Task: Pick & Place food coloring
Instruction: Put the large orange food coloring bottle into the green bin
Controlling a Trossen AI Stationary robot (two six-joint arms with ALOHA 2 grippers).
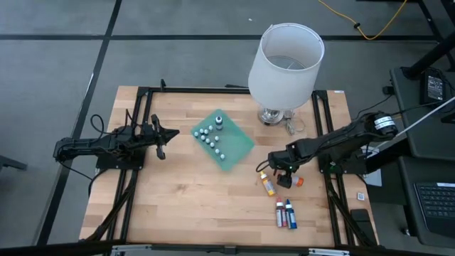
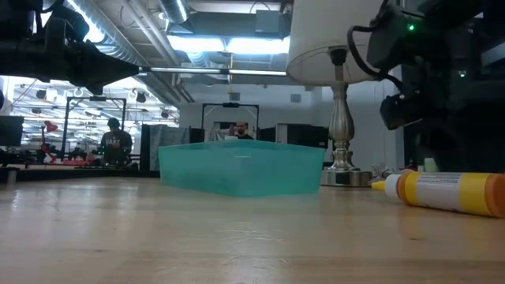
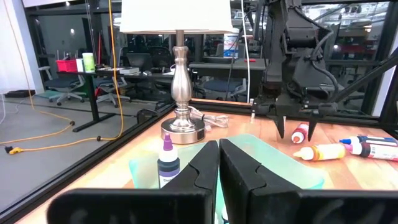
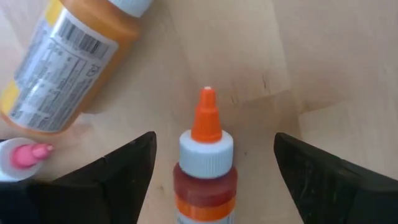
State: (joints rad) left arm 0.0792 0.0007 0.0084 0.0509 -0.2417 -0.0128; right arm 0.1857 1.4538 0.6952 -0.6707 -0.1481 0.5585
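Note:
The food coloring lies in two groups. On the green mat (image 1: 238,148) stand several tiny white-capped bottles (image 1: 211,141) and a dark purple bottle (image 3: 166,163). On the bare wood at the right lie an orange bottle (image 1: 268,185), a red bottle with an orange tip (image 4: 204,163), and a red and a blue bottle (image 1: 286,213) side by side. My right gripper (image 4: 214,135) hangs open above the red bottle (image 1: 293,182), one finger on each side of its cap end, not touching it. My left gripper (image 1: 172,134) waits shut, left of the mat.
A lamp with a large white shade (image 1: 285,62) stands on a metal base (image 3: 183,130) at the table's far edge, just behind the mat. Its cord (image 1: 293,126) lies beside the base. Black frame rails (image 1: 328,185) run along both table sides. Bare wood lies toward the near edge.

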